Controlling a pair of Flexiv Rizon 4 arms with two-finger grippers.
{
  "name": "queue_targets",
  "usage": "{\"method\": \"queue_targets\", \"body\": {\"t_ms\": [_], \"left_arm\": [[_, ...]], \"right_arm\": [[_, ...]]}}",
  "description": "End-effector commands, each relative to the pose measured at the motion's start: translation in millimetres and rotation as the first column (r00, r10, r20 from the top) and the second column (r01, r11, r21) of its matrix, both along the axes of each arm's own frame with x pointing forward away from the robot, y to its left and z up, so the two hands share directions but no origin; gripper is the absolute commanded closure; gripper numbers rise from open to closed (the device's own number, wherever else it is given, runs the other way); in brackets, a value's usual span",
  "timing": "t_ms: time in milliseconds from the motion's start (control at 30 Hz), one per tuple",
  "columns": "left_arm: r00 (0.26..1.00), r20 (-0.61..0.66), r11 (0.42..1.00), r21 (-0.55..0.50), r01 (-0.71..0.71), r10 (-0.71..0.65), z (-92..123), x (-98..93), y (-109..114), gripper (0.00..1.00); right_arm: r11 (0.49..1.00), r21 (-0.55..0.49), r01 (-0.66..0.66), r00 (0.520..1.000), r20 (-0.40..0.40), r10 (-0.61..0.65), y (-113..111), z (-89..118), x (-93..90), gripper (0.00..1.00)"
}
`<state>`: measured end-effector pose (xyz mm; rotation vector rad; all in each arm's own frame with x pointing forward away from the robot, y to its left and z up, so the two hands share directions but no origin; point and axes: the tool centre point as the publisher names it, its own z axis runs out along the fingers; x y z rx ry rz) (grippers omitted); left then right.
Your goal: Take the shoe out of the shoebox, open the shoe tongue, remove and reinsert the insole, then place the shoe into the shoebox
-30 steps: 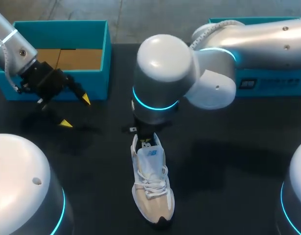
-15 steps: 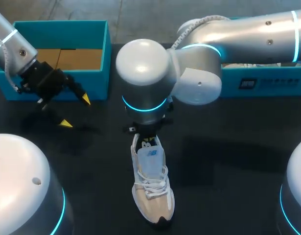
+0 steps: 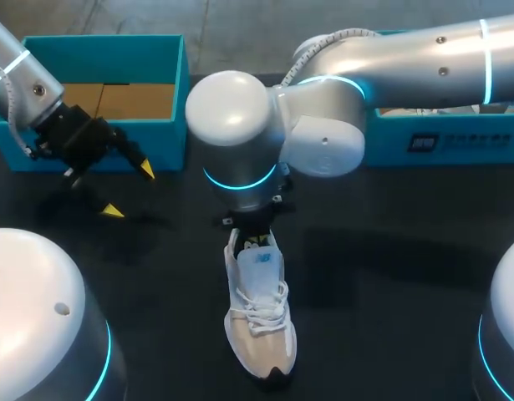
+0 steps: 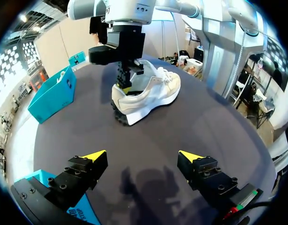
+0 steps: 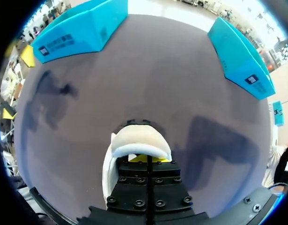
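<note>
Light and soft-sided, the shoe [image 3: 258, 317] seems firmest at its heel collar — there the right end effector [image 5: 147, 159] sits, fingers pressed together — while the left end effector [image 4: 142, 155] stands open, well apart.

- The black table [image 3: 390, 276] carries three things.
- A white and beige shoe [image 3: 261, 322] stands at 6 o'clock.
- An open teal shoebox [image 3: 169, 134] sits at 10 o'clock.
- Another teal box [image 3: 440, 142] sits at 2 o'clock.
</note>
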<state>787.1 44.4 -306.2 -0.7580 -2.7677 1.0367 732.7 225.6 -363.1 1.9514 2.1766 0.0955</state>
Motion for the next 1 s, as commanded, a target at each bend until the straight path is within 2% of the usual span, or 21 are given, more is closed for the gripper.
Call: {"method": "queue_targets", "body": {"t_ms": [33, 300, 600, 1000], "left_arm": [[1.0, 0.0, 1.0, 0.003, 0.001, -0.001, 0.5, -0.3, 0.4, 0.0], [1.0, 0.0, 1.0, 0.003, 0.001, -0.001, 0.5, -0.3, 0.4, 0.0], [1.0, 0.0, 1.0, 0.003, 0.001, -0.001, 0.5, -0.3, 0.4, 0.0], [1.0, 0.0, 1.0, 0.003, 0.001, -0.001, 0.5, -0.3, 0.4, 0.0]], "right_arm": [[1.0, -0.008, -0.002, 1.0, -0.004, 0.002, 4.2, -5.2, 3.9, 1.0], [1.0, -0.001, -0.015, 1.0, -0.007, 0.015, 7.0, -11.9, 1.8, 1.0], [1.0, -0.023, -0.017, 1.0, 0.002, 0.017, 14.6, 1.9, -12.7, 1.0], [1.0, -0.024, -0.013, 1.0, -0.027, 0.012, 14.4, -21.6, -7.1, 1.0]]}}
